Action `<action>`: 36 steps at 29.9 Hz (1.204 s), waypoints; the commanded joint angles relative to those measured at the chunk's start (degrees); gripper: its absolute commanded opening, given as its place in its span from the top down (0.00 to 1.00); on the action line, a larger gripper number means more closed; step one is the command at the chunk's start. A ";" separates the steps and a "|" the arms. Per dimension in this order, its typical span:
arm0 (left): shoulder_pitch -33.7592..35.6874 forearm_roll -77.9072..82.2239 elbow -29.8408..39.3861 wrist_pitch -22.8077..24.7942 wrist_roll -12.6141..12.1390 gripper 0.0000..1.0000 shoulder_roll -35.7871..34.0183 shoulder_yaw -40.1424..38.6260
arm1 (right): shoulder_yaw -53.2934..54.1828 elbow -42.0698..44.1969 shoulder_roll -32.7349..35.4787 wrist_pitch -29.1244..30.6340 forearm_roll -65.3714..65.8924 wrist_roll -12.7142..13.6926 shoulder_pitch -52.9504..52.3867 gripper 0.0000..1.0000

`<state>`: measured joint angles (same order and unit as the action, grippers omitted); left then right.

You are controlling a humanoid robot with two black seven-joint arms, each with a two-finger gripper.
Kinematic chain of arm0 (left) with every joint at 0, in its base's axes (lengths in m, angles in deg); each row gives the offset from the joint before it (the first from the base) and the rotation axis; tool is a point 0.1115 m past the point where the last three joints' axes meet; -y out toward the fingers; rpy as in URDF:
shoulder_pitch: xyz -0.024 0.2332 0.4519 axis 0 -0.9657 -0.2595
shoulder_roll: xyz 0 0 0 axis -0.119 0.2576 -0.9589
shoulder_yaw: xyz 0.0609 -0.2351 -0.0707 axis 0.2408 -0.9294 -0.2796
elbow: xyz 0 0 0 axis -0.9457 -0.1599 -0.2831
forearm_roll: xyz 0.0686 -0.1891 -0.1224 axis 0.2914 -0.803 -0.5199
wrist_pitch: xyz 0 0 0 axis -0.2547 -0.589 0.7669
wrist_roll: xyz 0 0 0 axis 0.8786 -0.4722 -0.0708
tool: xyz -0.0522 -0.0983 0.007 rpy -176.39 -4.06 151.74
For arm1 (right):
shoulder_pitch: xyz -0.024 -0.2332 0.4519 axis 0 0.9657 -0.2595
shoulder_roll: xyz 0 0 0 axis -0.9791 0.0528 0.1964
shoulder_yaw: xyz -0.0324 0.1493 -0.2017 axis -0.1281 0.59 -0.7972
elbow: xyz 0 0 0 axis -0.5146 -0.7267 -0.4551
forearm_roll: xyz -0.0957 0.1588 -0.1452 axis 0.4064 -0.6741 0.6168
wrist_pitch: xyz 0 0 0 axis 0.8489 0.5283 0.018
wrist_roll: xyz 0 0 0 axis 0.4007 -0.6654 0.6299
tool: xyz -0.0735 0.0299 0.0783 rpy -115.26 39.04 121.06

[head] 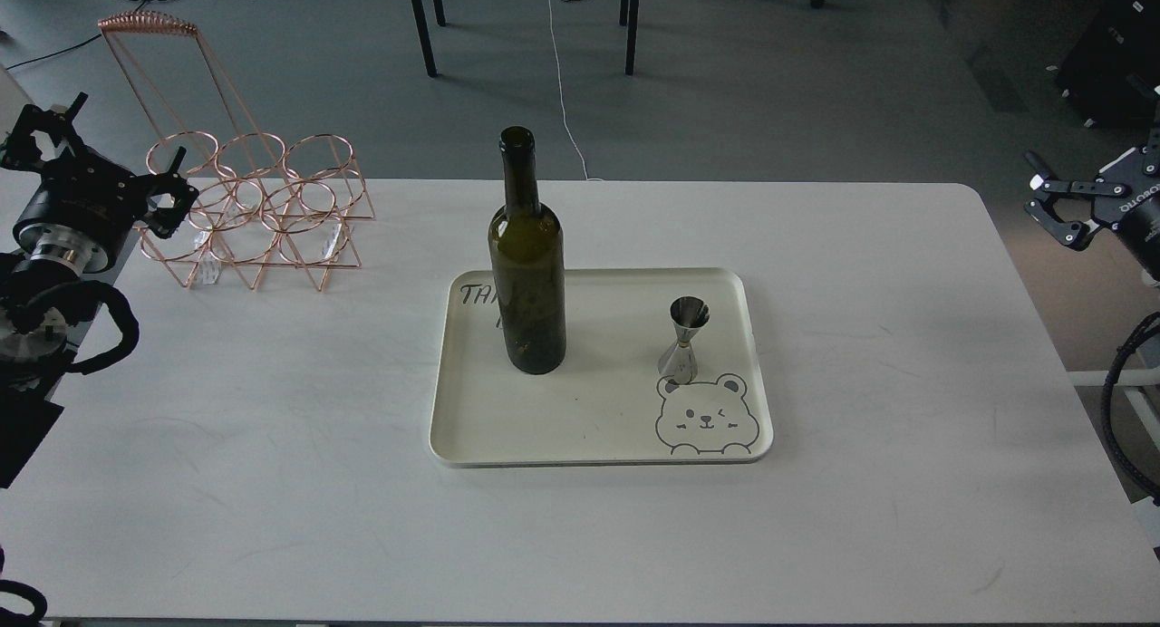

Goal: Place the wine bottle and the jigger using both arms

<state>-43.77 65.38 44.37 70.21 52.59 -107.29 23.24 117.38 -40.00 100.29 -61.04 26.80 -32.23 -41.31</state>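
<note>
- Wine bottle (528, 274) stood upright on the left half of a cream tray (598, 428), partly covering some handwriting on the tray floor.
- Glass, dark olive, no label, mouth open. Judged heavy for its width, rigid, smooth and likely slippery; top-heavy if tipped by the neck. Breakable on a hard table (272, 482).
- Best hold judged to be the straight body below the shoulder, fingers squeezing across the cylinder. The neck is narrower and easier to span, but would let the body swing.
- Jigger (684, 342) stood upright on the right half of the same tray, just above a printed bear face (707, 417), well apart from the bottle.
- Polished metal, hourglass form; judged light, stiff, not fragile, easily knocked over. The pinched waist looked the natural place to grip, since the cones above and below would stop it sliding.
- Left gripper (170, 201) hung at the table's left edge, in front of a copper wire rack (263, 210); fingers spread wide. Nothing seen in it.
- Right gripper (1051, 215) hung off the table's right edge, fingers spread wide, empty.
- Both objects were already on the tray; neither arm touched them.
</note>
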 commanded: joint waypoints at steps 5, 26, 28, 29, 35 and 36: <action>-0.11 0.00 -0.11 0.02 0.08 0.01 0.04 0.21 | -0.16 -20.51 5.86 -11.28 21.25 -0.14 0.13 0.01; -0.11 1.32 0.51 0.02 -0.10 0.01 -1.46 0.48 | -25.55 -33.46 6.21 -29.14 82.60 -9.98 -1.80 0.02; -0.11 1.32 0.51 0.02 -0.01 0.01 -1.46 0.48 | -27.93 -32.67 6.12 -29.93 88.22 -10.25 -2.42 0.03; -0.02 1.32 0.51 0.02 -0.01 0.01 -1.54 0.48 | -28.98 -31.71 5.95 -30.46 91.21 -10.25 -2.77 0.03; 0.06 1.41 0.60 0.02 -0.01 0.01 -1.63 0.48 | -31.72 -25.03 1.12 -33.97 102.21 -10.25 -5.05 0.04; 0.06 1.41 0.60 0.02 -0.01 0.01 -1.55 0.48 | -31.72 -23.71 0.15 -34.33 103.96 -10.25 -5.32 0.05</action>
<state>-43.73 66.73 44.96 70.23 52.58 -108.97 23.72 86.00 -66.82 102.59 -94.12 126.15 -42.48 -45.87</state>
